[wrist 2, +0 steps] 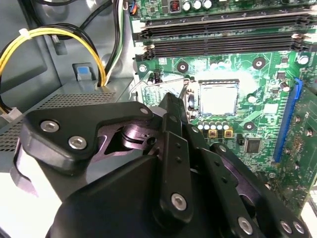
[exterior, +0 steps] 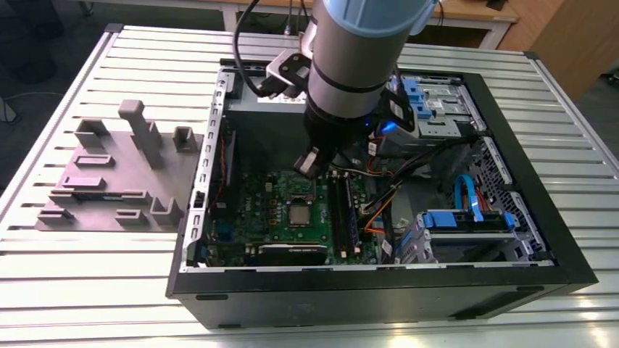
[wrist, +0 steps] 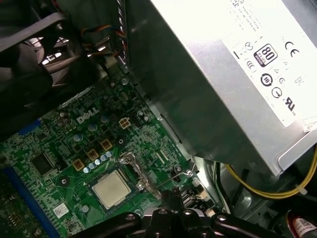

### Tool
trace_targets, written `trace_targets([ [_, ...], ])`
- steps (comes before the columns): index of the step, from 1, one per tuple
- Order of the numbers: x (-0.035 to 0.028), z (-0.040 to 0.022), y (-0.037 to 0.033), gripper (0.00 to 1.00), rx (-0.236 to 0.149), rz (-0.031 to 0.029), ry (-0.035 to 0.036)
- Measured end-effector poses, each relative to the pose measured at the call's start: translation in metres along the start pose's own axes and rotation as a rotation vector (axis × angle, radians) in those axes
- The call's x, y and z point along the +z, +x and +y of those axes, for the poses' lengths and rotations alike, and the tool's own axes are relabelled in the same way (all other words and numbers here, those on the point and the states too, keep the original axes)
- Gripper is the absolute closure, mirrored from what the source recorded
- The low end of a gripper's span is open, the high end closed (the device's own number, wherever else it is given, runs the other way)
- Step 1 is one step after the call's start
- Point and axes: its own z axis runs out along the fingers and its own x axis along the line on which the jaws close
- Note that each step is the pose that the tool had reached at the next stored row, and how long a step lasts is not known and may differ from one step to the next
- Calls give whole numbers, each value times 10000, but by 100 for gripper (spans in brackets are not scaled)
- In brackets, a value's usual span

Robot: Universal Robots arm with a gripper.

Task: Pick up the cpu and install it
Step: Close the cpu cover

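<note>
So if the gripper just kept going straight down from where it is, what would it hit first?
Probably the motherboard right beside the cpu, near the socket's lever. The gripper hangs just off the chip, though depth is hard to judge.

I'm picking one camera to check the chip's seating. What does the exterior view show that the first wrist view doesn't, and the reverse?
Exterior view alone: the whole computer case on a slatted table, a grey fixture block toward the exterior view's left, blue drive caddies, and the arm reaching in.

First wrist view alone: the power supply's labelled side, yellow cables, and the socket lever lying loose.

Both: the green motherboard with the cpu sitting in its socket, not in the gripper.
</note>
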Motion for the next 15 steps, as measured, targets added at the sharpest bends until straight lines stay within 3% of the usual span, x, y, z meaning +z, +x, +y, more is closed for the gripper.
trace_targets([
  [15, -15, -49, 75, 90, 1, 10, 7],
])
